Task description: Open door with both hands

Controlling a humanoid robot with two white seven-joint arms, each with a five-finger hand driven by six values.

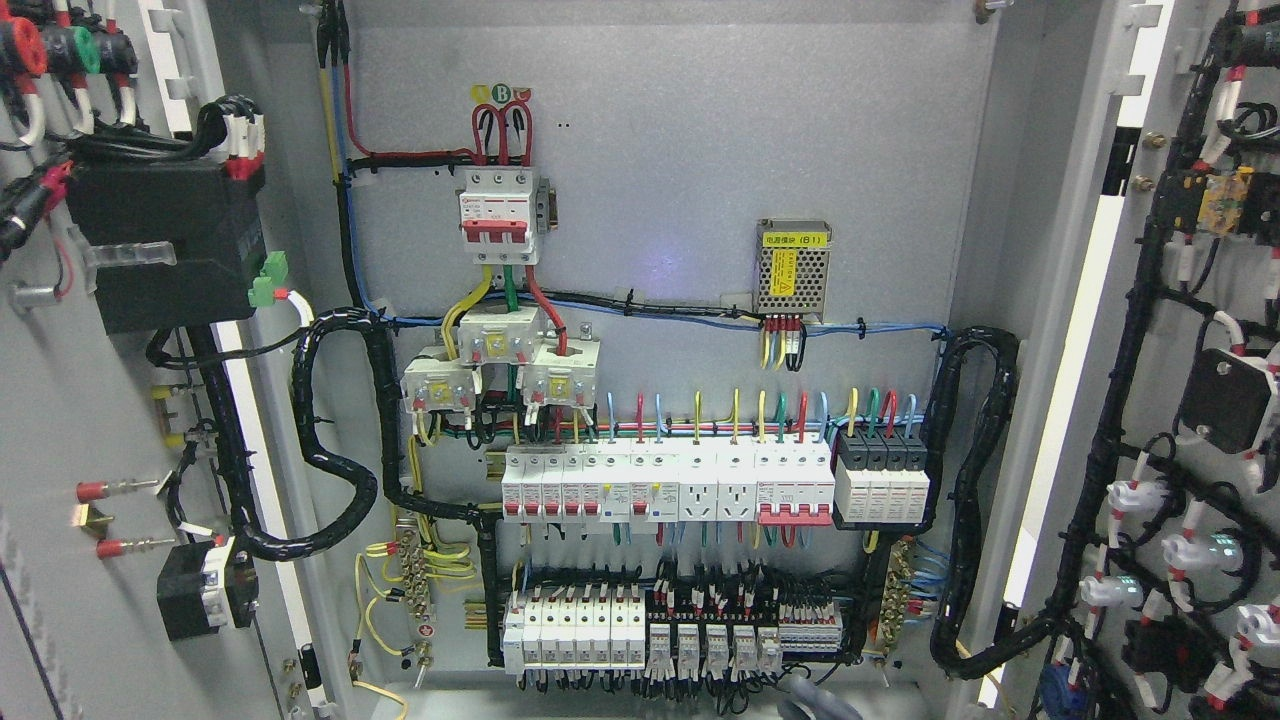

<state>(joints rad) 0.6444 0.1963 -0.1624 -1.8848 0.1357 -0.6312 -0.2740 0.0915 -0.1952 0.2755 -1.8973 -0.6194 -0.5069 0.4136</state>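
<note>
Between open doors (80, 420), perhaps wired breakers (665, 485)

**Cabinet Back Panel: Mounted Components**

The grey back panel (700, 150) carries many components. A red-handled main breaker (497, 218) sits upper left of centre; a perforated power supply (792, 268) sits to its right. Below, a row of white breakers (665, 485) spans the middle. A lower terminal row (640, 630) runs near the bottom edge. Black cable looms (335, 440) flank both sides.

left door (60, 400), right door (1200, 400) edge-cropped
</note>
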